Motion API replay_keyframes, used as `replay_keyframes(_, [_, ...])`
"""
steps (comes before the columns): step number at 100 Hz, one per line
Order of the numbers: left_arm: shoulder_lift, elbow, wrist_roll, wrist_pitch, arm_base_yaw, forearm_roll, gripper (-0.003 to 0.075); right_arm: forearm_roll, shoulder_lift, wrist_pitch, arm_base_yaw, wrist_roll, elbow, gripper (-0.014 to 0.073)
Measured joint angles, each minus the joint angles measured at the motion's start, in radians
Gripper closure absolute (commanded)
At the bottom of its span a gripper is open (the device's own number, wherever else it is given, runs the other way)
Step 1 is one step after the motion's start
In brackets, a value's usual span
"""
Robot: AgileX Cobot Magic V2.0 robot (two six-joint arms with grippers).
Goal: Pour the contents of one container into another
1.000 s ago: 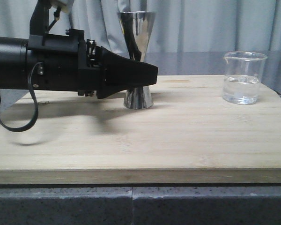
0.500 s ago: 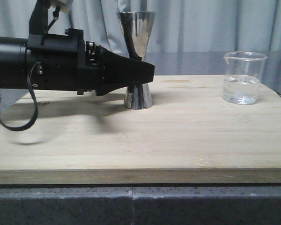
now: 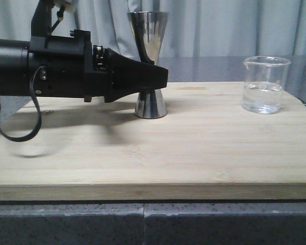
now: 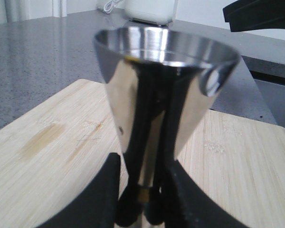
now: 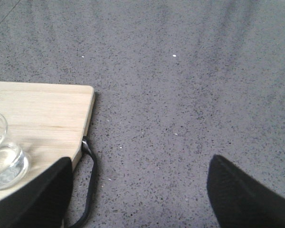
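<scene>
The steel jigger (image 3: 149, 35) stands upright on the left half of the wooden board (image 3: 168, 153). My left gripper (image 3: 160, 77) reaches in from the left at the height of its narrow waist. In the left wrist view the black fingers (image 4: 109, 190) press against both sides of the jigger (image 4: 133, 95) at the gold band, so the left gripper (image 4: 143, 190) is shut on it. The glass beaker (image 3: 265, 84), with clear liquid at its bottom, sits at the board's right end. My right gripper (image 5: 140, 190) hangs open over the grey counter, beside the board's edge and the beaker (image 5: 2, 164).
A black cable loop (image 3: 20, 130) hangs under the left arm over the board. Another dark strap (image 5: 90, 185) lies at the board's corner (image 5: 83, 95). Grey speckled counter (image 5: 180, 95) surrounds the board. Curtains hang behind.
The left gripper's tip has stayed at the jigger's waist. The jigger and the beaker have stayed in place.
</scene>
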Motion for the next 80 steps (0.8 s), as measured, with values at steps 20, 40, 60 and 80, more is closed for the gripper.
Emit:
replay_keyframes(20, [-0.004,0.0,0.0,0.0,0.0,0.006,0.0739,0.0,0.0,0.013,0.0,0.0,0.0,0.0062])
replay_keyframes(40, [-0.047,0.0,0.0,0.009,0.0,0.026,0.0739,0.016,0.0,-0.02,0.0,0.0,0.038,0.0062])
replay_keyframes(60, [-0.078,0.0,0.0,0.009,0.0,0.041,0.0739,0.053,0.0,-0.125,0.062,0.0,0.133,0.0062])
replay_keyframes(80, [-0.097,0.0,-0.019,0.009,0.0,0.052,0.0739,0.057,0.0,-0.238,0.183,0.0,0.175,0.0062])
